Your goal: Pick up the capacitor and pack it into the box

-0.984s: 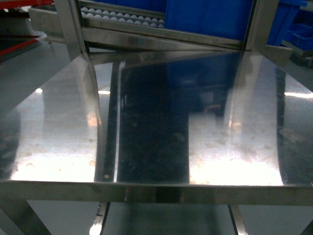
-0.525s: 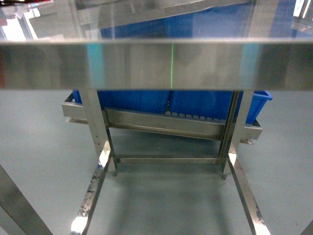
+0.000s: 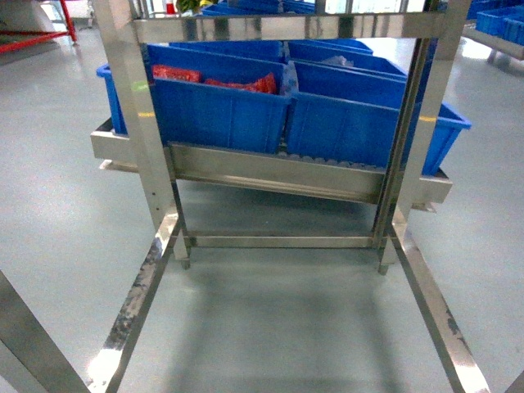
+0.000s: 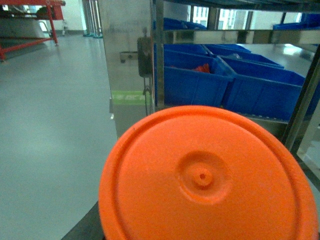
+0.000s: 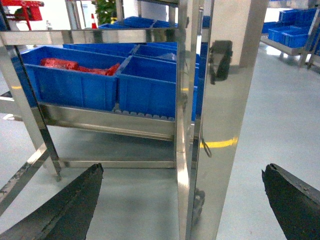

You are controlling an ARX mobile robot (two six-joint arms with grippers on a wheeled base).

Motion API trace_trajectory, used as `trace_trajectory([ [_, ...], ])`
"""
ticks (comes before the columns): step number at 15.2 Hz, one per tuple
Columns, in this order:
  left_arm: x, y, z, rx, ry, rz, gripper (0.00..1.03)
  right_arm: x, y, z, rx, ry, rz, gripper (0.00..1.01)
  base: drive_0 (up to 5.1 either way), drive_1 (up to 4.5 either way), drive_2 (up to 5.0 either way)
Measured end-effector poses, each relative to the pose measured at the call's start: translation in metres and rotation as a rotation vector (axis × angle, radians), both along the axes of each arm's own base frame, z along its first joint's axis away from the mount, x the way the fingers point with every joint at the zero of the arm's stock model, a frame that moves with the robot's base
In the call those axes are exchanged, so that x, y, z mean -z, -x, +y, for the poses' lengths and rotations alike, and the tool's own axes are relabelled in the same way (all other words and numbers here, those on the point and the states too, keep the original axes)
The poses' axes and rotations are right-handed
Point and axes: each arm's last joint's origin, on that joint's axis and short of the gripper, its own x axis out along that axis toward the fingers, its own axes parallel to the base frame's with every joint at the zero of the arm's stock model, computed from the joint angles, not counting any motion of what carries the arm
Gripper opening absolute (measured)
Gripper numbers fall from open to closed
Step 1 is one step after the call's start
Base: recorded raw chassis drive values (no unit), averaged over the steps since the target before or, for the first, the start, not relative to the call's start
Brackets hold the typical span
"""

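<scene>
R gripper (image 5: 182,200): jaws spread wide, two dark fingers (image 5: 65,205) at the bottom corners of the R wrist view, nothing between them but floor and a stainless upright post (image 5: 225,125) of the rack. L gripper: an orange round disc (image 4: 207,175), can't tell what it is, w/ a centre dimple, fills the lower L wrist view, so the L claw is closed on it and carrying it. Outward: steel rack frame (image 3: 147,164) w/ a sloped roller shelf (image 3: 270,168) holding blue plastic bins (image 3: 221,106); one bin has red items (image 3: 237,82) in it, too small to ID. Grey floor (image 3: 278,319) under the rack. Pink box w/ white lid: not in any view. Capacitor: can't tell if it's the orange round disc in the L gripper. Judgement: pick done, robot facing rack low down. A capacitor is likely light, rigid, smooth-bodied, w/ thin leads that bend easily, so grip across the body w/ modest force, not the leads. Main risk: small part slipping or rolling out of wide fingers.
</scene>
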Motion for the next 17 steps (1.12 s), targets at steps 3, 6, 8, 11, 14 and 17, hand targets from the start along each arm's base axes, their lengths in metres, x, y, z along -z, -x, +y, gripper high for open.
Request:
trace_trajectory([
  [3, 0.0001, 0.0000, 0.0000, 0.000, 0.000, 0.001, 0.44, 0.0001, 0.0000, 0.0000, 0.000, -0.001, 0.001, 0.98, 0.0, 0.00, 0.0],
  [6, 0.0000, 0.0000, 0.0000, 0.000, 0.000, 0.000, 0.44, 0.0003, 0.0000, 0.0000, 0.000, -0.001, 0.003, 0.98, 0.0, 0.00, 0.0],
  [8, 0.0000, 0.0000, 0.0000, 0.001, 0.000, 0.000, 0.44, 0.0003, 0.0000, 0.0000, 0.001, -0.001, 0.003, 0.98, 0.0, 0.00, 0.0],
  [11, 0.0000, 0.0000, 0.0000, 0.001, 0.000, 0.000, 0.44, 0.0001, 0.0000, 0.0000, 0.001, -0.001, 0.002, 0.98, 0.0, 0.00, 0.0],
  [14, 0.0000, 0.0000, 0.0000, 0.000, 0.000, 0.000, 0.44, 0.0001, 0.0000, 0.0000, 0.001, -0.001, 0.002, 0.98, 0.0, 0.00, 0.0],
  [17, -0.0001, 0.0000, 0.0000, 0.001, 0.000, -0.002, 0.44, 0.0001, 0.0000, -0.0001, 0.002, -0.001, 0.001, 0.98, 0.0, 0.00, 0.0],
])
